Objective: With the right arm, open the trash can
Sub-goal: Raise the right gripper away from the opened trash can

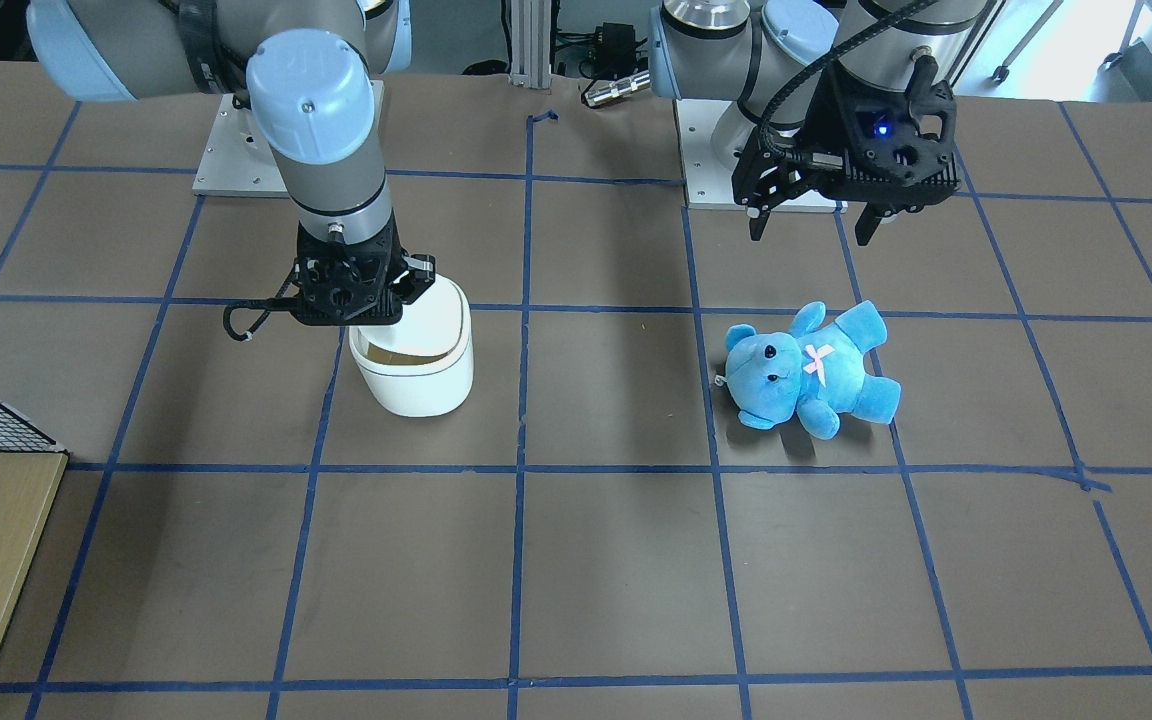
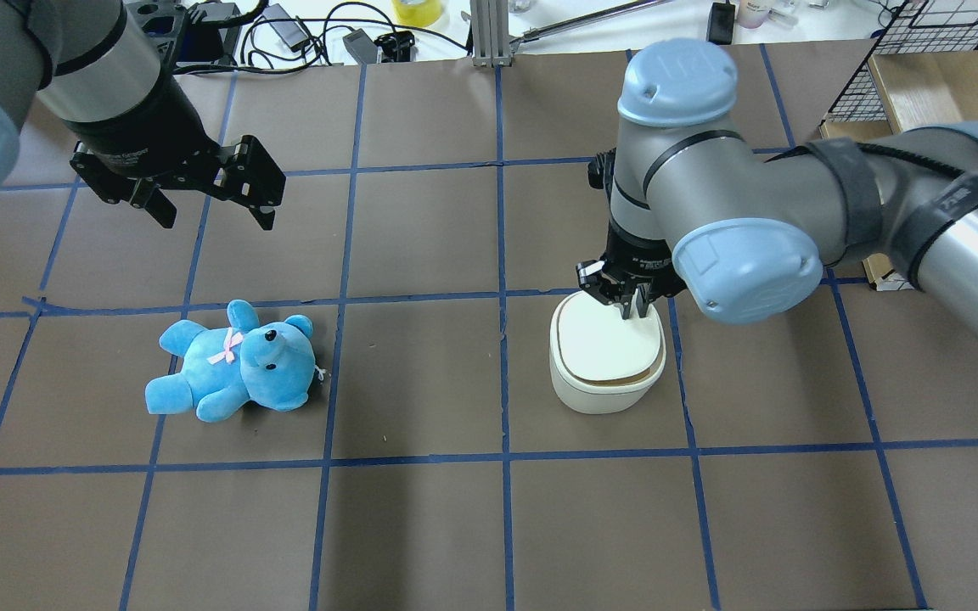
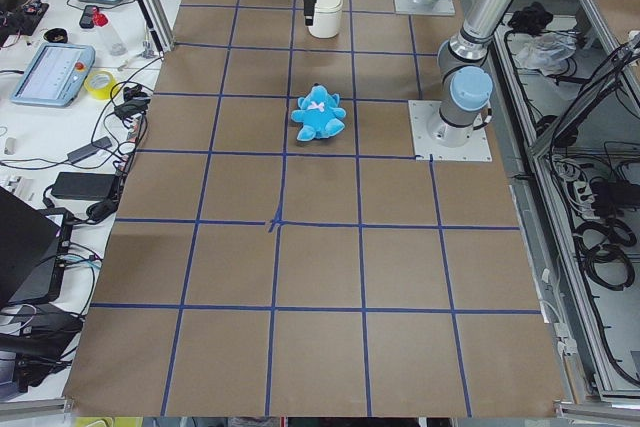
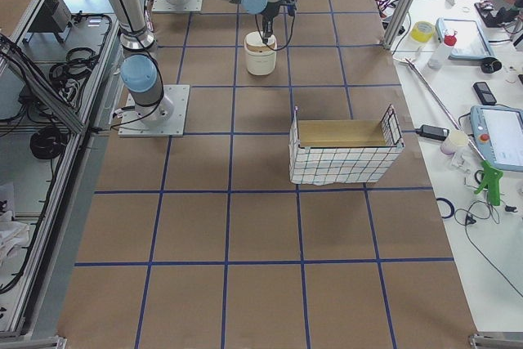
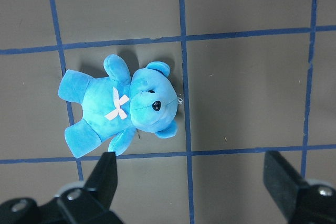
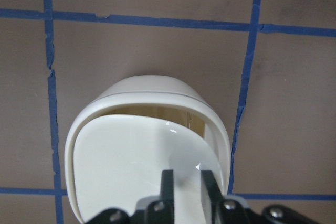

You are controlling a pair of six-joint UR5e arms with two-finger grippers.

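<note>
The white trash can (image 1: 416,385) stands on the brown table, right of centre in the overhead view (image 2: 604,386). Its lid (image 6: 136,156) is tilted, with a gap on the side away from the robot that shows a tan inside (image 1: 406,352). My right gripper (image 2: 633,305) points straight down, its fingers close together with a narrow gap, their tips on the lid's near part (image 6: 186,182). My left gripper (image 2: 213,212) is open and empty, hanging above the table behind the blue teddy (image 2: 234,365).
The blue teddy (image 5: 121,103) lies on its back about two grid squares from the can (image 1: 806,370). A wire basket with a wooden bottom (image 4: 343,153) stands toward the table's right end. Cables and devices lie along the far edge (image 2: 353,34).
</note>
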